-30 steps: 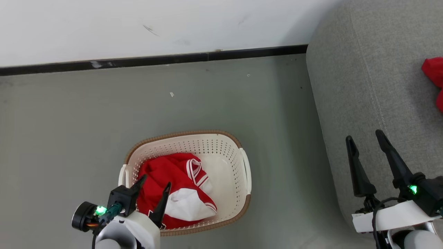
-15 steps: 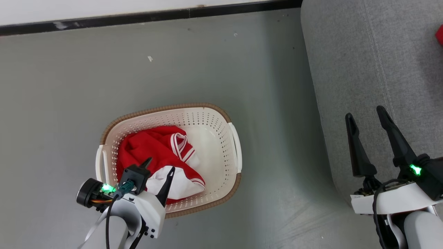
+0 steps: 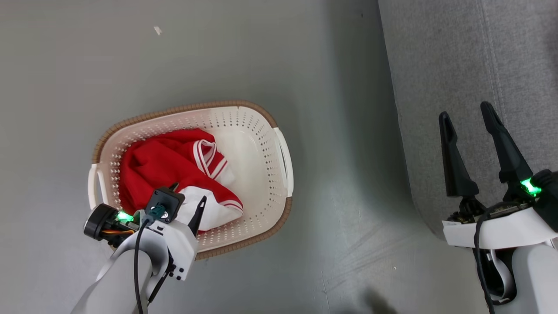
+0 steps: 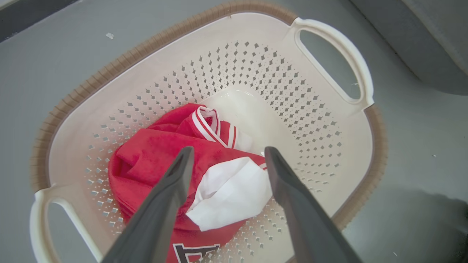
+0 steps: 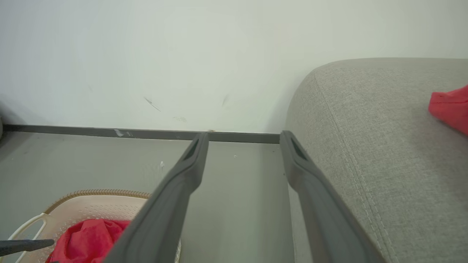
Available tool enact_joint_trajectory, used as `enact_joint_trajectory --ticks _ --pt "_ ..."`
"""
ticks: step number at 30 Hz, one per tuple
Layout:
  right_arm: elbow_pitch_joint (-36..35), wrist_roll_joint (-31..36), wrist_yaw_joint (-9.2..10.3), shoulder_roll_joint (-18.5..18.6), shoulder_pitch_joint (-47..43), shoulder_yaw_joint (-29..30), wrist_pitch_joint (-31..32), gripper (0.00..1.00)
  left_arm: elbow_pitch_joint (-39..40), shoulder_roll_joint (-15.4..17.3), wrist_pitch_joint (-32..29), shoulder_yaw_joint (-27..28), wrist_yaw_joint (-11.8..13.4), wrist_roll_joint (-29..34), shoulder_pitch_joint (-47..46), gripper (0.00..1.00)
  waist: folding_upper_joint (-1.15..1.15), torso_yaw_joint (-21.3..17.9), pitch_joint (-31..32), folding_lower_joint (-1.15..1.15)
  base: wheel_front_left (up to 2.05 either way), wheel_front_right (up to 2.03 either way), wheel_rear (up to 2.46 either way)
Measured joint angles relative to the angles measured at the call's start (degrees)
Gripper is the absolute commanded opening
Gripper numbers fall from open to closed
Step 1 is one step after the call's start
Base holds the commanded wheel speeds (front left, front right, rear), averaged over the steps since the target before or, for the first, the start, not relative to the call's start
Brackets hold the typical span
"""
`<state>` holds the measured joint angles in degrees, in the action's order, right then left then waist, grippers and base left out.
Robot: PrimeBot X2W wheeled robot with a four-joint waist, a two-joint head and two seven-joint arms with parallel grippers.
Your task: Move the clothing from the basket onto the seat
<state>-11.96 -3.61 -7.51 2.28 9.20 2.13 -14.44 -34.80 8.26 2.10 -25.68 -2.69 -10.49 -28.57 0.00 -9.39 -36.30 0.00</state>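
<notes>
Dipping lower than a second ago, the left gripper (image 3: 189, 192) hangs spread wide just over the clothing (image 3: 161, 161) in the basket (image 3: 183, 108), pinching nothing yet. The right gripper (image 3: 464, 109), also spread and empty, hovers over the seat (image 3: 436, 65). A grab looks next.

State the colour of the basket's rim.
Brown, with a woven look. The basket rim shows best in the left wrist view.

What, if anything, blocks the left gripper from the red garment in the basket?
Probably yes, nothing blocks it: the left gripper hangs open right over the red garment, and the basket is uncovered on top.
</notes>
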Motion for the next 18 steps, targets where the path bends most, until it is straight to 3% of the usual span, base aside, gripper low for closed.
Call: enact_joint_trajectory --ticks 18 --pt "-0.37 -0.96 0.0 0.02 6.37 -1.0 -0.01 1.0 -6.61 0.69 -0.55 -3.01 -1.51 3.31 -7.81 1.0 0.0 -2.55 -8.86 0.0 0.0 0.0 0.0"
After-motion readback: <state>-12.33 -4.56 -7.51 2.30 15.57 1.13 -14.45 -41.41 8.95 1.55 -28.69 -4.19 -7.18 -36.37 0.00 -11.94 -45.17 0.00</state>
